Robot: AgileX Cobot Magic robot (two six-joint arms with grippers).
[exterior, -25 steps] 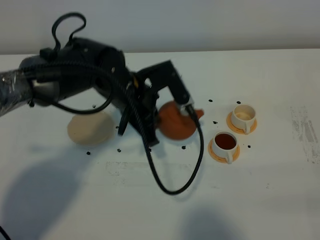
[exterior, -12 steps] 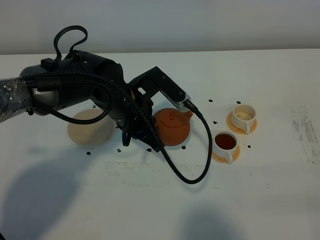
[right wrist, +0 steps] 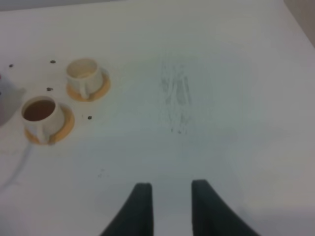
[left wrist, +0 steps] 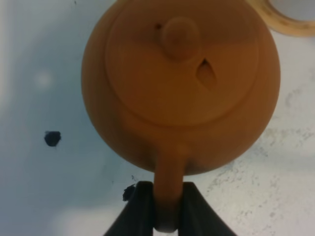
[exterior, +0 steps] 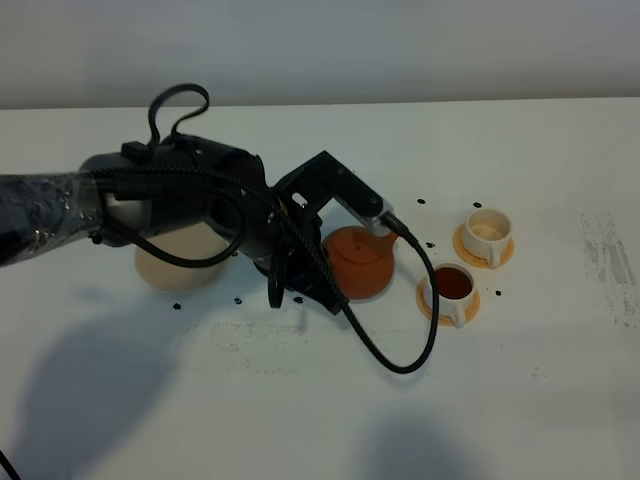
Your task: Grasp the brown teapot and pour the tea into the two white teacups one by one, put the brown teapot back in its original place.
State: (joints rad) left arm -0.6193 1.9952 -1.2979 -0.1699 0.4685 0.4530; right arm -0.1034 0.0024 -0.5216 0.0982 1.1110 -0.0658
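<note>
A big white tabletop (exterior: 560, 400) fills almost the whole scene. Behind it stands a plain pale grey wall (exterior: 400, 50) with nothing on it. Little dark specks (exterior: 421, 201) are dotted on the tabletop near the middle. On the right side there are faint grey scratchy marks (exterior: 610, 260), and they also show in the right wrist view (right wrist: 176, 98). A big soft shadow (exterior: 80, 400) lies on the near left part. The light is even and gentle.
</note>
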